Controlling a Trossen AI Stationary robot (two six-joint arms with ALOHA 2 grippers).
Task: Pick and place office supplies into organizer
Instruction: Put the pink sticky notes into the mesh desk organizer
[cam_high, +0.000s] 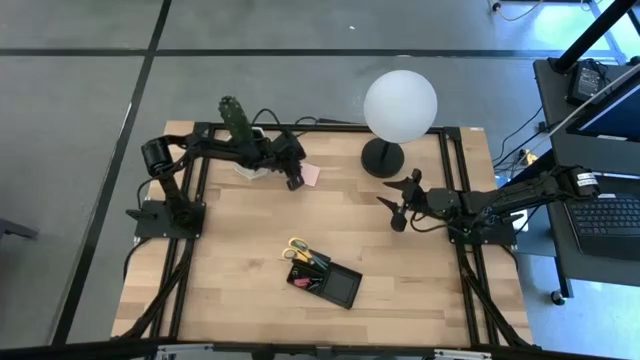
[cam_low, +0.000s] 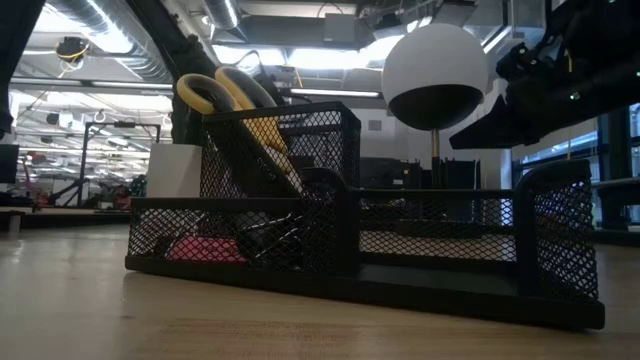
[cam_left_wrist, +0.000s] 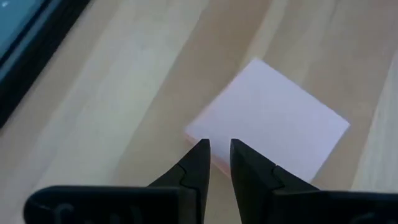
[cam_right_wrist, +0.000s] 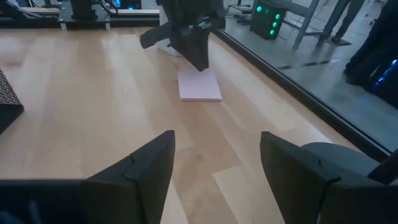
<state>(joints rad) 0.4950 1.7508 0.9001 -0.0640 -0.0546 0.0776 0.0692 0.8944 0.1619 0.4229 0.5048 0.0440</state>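
Right under my left wrist camera, my left gripper (cam_left_wrist: 216, 155) hangs with its fingers (cam_left_wrist: 198, 163) drawn almost together, only a thin slit between them, tips poised over the near edge of the pink sticky-note pad (cam_left_wrist: 273, 121). That pad lies flat on the tabletop (cam_high: 240, 250) near the back edge, well apart from the organizer (cam_high: 325, 278), which sits toward the front and already holds the yellow-handled scissors (cam_low: 235, 100) standing upright in its tall compartment, with what looks like something pink low down in the mesh beside them, though I can't make it out through the wire. So I judge the step in hand to be picking up the pad. As my fingers stand, they look too narrow to take it; I think the next move calls for spreading them, coming down so one tip slides under or against an edge, then pinching the thin stack without skidding it across the wood. My right gripper (cam_right_wrist: 217, 162) waits with its fingers wide apart, near the lamp (cam_high: 398, 105), carrying nothing.
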